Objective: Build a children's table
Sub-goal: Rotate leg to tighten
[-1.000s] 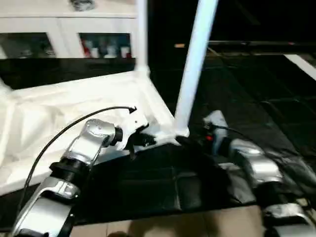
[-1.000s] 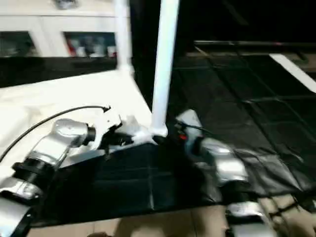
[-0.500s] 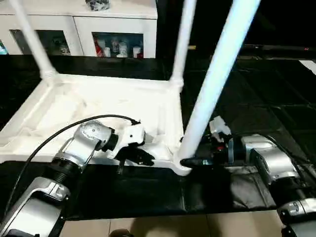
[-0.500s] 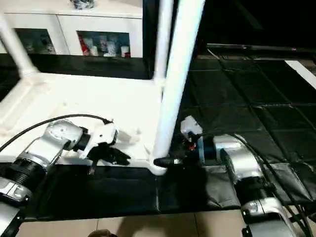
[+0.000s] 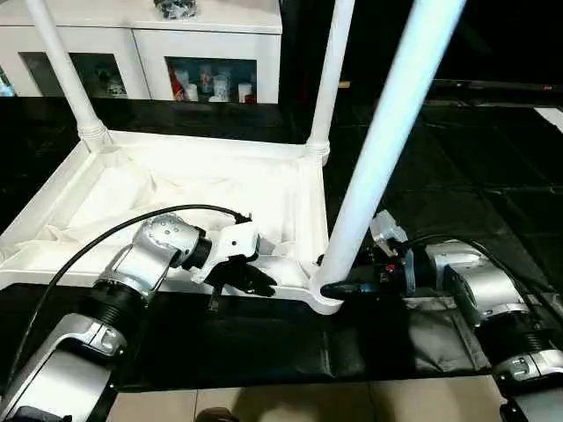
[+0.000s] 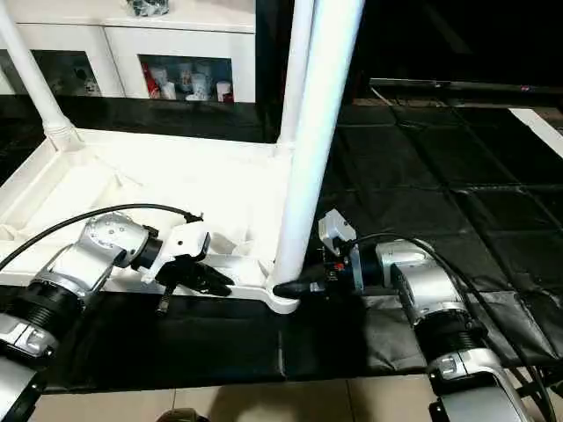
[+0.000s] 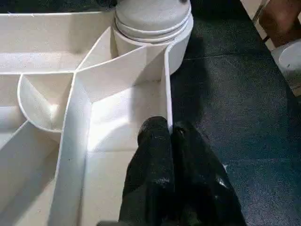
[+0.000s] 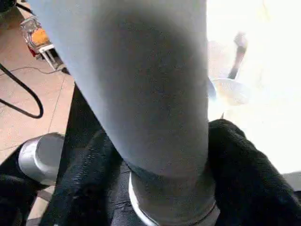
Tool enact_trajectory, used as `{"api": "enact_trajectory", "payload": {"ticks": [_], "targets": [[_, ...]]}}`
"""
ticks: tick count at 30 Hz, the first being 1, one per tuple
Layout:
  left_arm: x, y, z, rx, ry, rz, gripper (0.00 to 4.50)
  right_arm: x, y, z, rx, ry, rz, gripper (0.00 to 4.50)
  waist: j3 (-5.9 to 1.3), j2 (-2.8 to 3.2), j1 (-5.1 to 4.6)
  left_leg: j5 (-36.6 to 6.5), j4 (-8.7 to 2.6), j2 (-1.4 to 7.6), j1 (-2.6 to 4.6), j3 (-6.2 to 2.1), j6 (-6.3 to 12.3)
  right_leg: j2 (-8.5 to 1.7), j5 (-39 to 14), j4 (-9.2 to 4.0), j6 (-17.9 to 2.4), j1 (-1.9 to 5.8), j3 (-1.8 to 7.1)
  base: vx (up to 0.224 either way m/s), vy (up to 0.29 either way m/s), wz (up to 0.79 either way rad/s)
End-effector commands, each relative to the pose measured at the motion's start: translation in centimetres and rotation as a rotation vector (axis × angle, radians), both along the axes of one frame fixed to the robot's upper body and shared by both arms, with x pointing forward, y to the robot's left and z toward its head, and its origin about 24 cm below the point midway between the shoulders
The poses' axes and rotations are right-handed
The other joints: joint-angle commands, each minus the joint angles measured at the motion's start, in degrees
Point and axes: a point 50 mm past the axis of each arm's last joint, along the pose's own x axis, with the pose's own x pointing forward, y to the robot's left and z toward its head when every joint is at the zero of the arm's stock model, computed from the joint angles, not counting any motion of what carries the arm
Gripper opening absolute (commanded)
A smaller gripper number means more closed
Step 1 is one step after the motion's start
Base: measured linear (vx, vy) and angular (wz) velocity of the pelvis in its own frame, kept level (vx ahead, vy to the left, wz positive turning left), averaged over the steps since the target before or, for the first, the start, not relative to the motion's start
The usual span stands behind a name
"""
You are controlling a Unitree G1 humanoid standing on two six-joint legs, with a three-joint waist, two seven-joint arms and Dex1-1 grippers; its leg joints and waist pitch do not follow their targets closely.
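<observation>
The white table top [image 5: 176, 189] lies upside down on the black mat, ribbed underside up. Three white legs stand in its corner sockets: two far ones [image 5: 62, 70] [image 5: 330, 79] and a near right one [image 5: 378, 149]. My left gripper [image 5: 255, 280] sits at the near rim, shut on the thin rim wall [image 7: 167, 84] just short of the corner socket [image 7: 153, 19]. My right gripper [image 5: 339, 288] reaches in from the right, and its black fingers [image 8: 244, 160] close around the base of the near right leg [image 8: 141, 80].
A white cabinet with glass doors [image 5: 211, 61] stands behind the table top. Black mat [image 5: 457, 176] spreads to the right, with a grey creased patch [image 5: 431, 334] under my right forearm. Tan floor [image 5: 290, 404] shows at the front edge.
The head camera has swung and levelled, so the whole picture shifted. Both grippers have moved a little but stay at the table's near right corner.
</observation>
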Motion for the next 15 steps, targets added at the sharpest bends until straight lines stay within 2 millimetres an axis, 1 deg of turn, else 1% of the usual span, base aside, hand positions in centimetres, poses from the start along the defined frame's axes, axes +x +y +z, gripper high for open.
{"api": "enact_trajectory", "payload": {"ticks": [1, 6, 7, 8, 10, 11, 12, 13, 14, 15], "targets": [[0.2, -0.6, 0.6, 0.019, -0.026, -0.052, 0.00, -0.1, 0.2, 0.1, 0.004, 0.008, 0.032, 2.40, -4.44, 0.12, -0.30, -7.3, -3.75, 2.74, 0.18, -0.58, 2.65, -4.89, -13.5, -3.98, -10.7, 3.29, 3.44, 0.000, 0.000, 0.00], [0.7, -0.7, 0.6, 0.010, -0.026, 0.012, 0.00, -0.3, 0.5, 0.1, 0.035, 0.014, 0.021, 2.17, -4.33, 0.11, -0.24, -8.2, -3.80, 2.72, 0.34, -0.56, 2.41, -4.92, -15.4, -4.28, -10.1, 3.23, 3.44, 0.000, 0.000, 0.00], [0.9, -0.8, 0.6, 0.001, -0.023, 0.053, 0.00, -0.4, 0.7, 0.1, 0.053, 0.018, 0.002, 2.17, -4.33, 0.09, -0.31, -8.2, -3.83, 2.74, 0.32, -0.54, 2.31, -4.87, -15.4, -4.20, -10.0, 3.28, 3.48, 0.000, 0.000, 0.00], [1.1, -0.9, 0.6, -0.005, -0.022, 0.080, 0.00, -0.4, 0.9, 0.1, 0.066, 0.022, -0.014, 2.17, -4.27, 0.14, -0.16, -8.4, -3.86, 2.83, 0.50, -0.52, 2.21, -4.91, -15.9, -4.33, -10.0, 3.11, 3.53, 0.000, 0.000, 0.00], [1.4, -1.3, 0.8, -0.027, -0.032, 0.120, 0.00, -0.4, 1.2, -0.2, 0.065, 0.031, -0.052, 2.12, -4.23, 0.11, -0.19, -8.5, -3.92, 2.70, 0.35, -0.62, 1.93, -4.95, -16.9, -4.44, -9.6, 3.29, 3.48, 0.000, 0.000, 0.00], [1.5, -1.5, 0.8, -0.035, -0.031, 0.143, 0.00, -0.3, 1.5, -0.4, 0.054, 0.026, -0.083, 2.11, -4.23, 0.21, -0.28, -9.0, -3.94, 2.70, 0.41, -0.63, 1.58, -4.98, -18.1, -4.57, -9.1, 3.21, 3.46, 0.000, 0.000, 0.00], [1.8, -2.0, 0.9, -0.049, -0.039, 0.186, 0.00, 0.0, 2.0, -0.8, 0.040, 0.027, -0.155, 2.11, -4.11, 0.19, -0.49, -9.4, -4.06, 2.66, 0.42, -0.72, 1.08, -5.02, -19.3, -4.76, -8.7, 3.13, 3.46, 0.000, 0.000, 0.00], [2.5, -3.1, 1.2, -0.097, -0.032, 0.292, 0.00, 1.0, 3.1, -1.6, -0.001, 0.025, -0.327, 2.11, -4.13, 0.22, -0.62, -9.6, -4.06, 2.57, 0.46, -0.77, 0.78, -5.02, -19.9, -4.81, -8.5, 3.12, 3.40, 0.000, 0.000, 0.00], [2.5, -3.3, 1.2, -0.104, -0.033, 0.306, 0.00, 1.1, 3.3, -1.7, -0.005, 0.029, -0.353, 2.10, -3.92, 0.35, -1.03, -10.4, -4.17, 2.44, 0.54, -0.88, -0.31, -5.05, -22.1, -5.05, -8.0, 2.90, 3.27, 0.000, 0.000, 0.00], [3.0, -4.1, 1.3, -0.131, -0.035, 0.383, 0.00, 1.8, 4.1, -2.0, -0.022, 0.041, -0.454, 2.09, -4.05, 0.54, -1.53, -11.0, -4.21, 2.18, 0.48, -1.09, -0.94, -5.24, -24.6, -5.29, -7.1, 3.24, 3.14, 0.000, 0.000, 0.00]]}}
